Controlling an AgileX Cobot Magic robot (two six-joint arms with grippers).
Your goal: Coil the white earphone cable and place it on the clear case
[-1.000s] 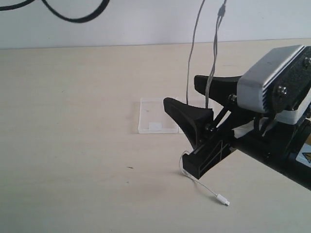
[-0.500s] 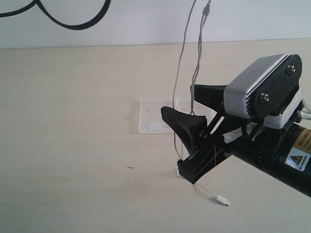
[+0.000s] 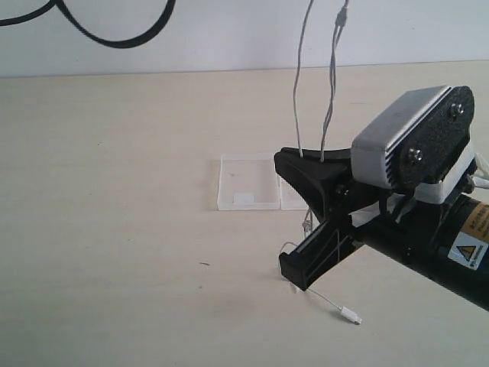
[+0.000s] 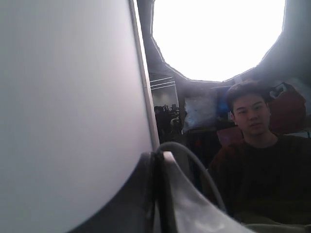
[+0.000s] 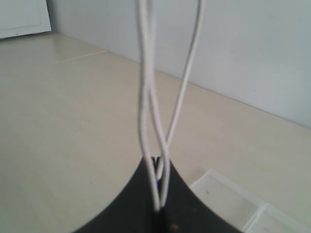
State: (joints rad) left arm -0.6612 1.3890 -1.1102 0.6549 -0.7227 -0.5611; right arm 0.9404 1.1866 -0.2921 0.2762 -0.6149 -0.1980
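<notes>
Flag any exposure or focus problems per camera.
Exterior view: even light, faint shadows, sharp; the white earphone cable nearly vanishes against the pale wall, and the clear case shows little contrast. Left wrist view: the bright patch is blown out to pure white, the foreground dark and soft. Right wrist view: cable strands near the lens are blurred.

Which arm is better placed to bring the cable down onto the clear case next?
Right. Its claw is shut on the hanging strands of the white earphone cable, close to the clear case. The left claw is shut too, but it is outside the exterior view.
</notes>
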